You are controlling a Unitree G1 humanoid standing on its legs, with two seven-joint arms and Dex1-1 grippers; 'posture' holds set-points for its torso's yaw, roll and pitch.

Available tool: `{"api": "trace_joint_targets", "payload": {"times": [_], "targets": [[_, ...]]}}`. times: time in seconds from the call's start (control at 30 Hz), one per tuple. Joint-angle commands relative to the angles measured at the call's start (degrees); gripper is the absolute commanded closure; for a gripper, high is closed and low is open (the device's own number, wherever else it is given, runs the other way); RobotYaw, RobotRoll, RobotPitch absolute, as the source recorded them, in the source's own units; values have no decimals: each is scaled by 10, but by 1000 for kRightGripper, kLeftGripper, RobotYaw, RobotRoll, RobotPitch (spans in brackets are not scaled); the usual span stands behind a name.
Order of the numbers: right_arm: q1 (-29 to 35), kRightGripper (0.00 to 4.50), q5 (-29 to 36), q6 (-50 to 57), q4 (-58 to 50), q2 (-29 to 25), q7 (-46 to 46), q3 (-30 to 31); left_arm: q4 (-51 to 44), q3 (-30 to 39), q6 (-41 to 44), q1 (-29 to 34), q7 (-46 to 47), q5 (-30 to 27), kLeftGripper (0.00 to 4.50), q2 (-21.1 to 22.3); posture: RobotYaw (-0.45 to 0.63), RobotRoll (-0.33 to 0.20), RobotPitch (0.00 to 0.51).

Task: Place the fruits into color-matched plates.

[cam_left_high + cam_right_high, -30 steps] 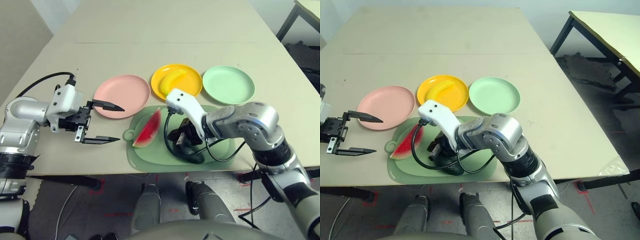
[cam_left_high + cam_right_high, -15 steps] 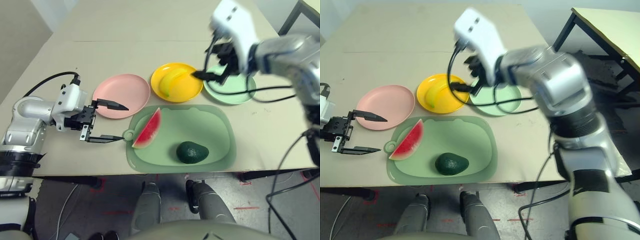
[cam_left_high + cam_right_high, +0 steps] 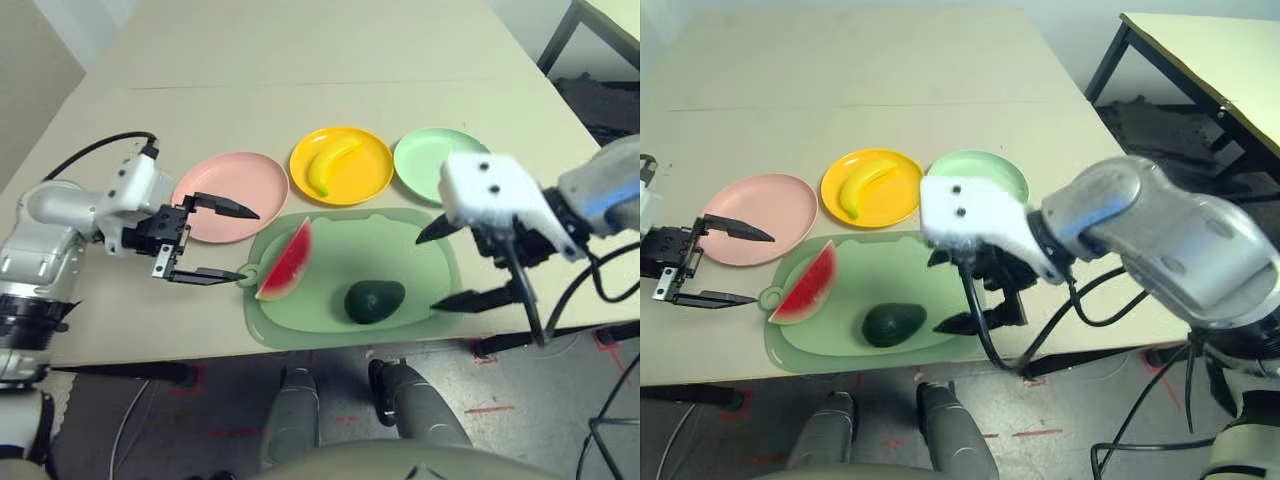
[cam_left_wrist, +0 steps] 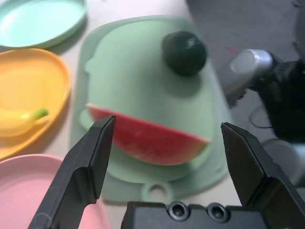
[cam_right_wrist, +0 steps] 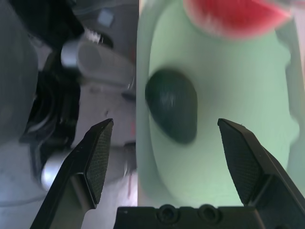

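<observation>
A red watermelon wedge (image 3: 283, 263) and a dark green avocado (image 3: 374, 300) lie on the large green mat (image 3: 330, 235). The banana (image 3: 330, 164) rests in the yellow plate (image 3: 372, 185). Left of that plate sits the pink plate (image 3: 235, 175), bare, and right of it the mint green plate (image 3: 420, 165), also bare. My left gripper (image 3: 245, 245) is open, just left of the mat's ring tab, pointing at the watermelon (image 4: 147, 140). My right gripper (image 3: 428, 272) is open at the mat's right side, just right of the avocado (image 5: 172, 105) and holding nothing.
The mat reaches close to the table's front edge (image 3: 300, 345). A black cable (image 3: 525, 300) hangs from my right wrist over that edge. Beyond the plates the table top (image 3: 300, 60) is bare. A second table (image 3: 1200, 40) stands to the far right.
My right gripper left the avocado on the mat, swung up over the green plate, then came back down open at the avocado's right. The left gripper barely moved.
</observation>
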Motion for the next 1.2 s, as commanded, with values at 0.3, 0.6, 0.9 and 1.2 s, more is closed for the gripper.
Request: {"api": "trace_joint_targets", "payload": {"times": [0.3,0.6,0.9,1.2], "targets": [[55,60,-97,-63,25,63,-46,67,-48,48,38,34,-4,11,0,2,43,0,204],[79,60,-128,-76,17,72,-40,89,-43,51,40,23,-4,24,0,-12,38,0,199],[99,60,-142,-86,12,76,-31,107,-34,42,38,7,-4,21,0,-5,38,0,206],[99,60,-178,-95,23,90,-37,129,-41,44,42,4,-4,19,0,-4,47,0,201]]}}
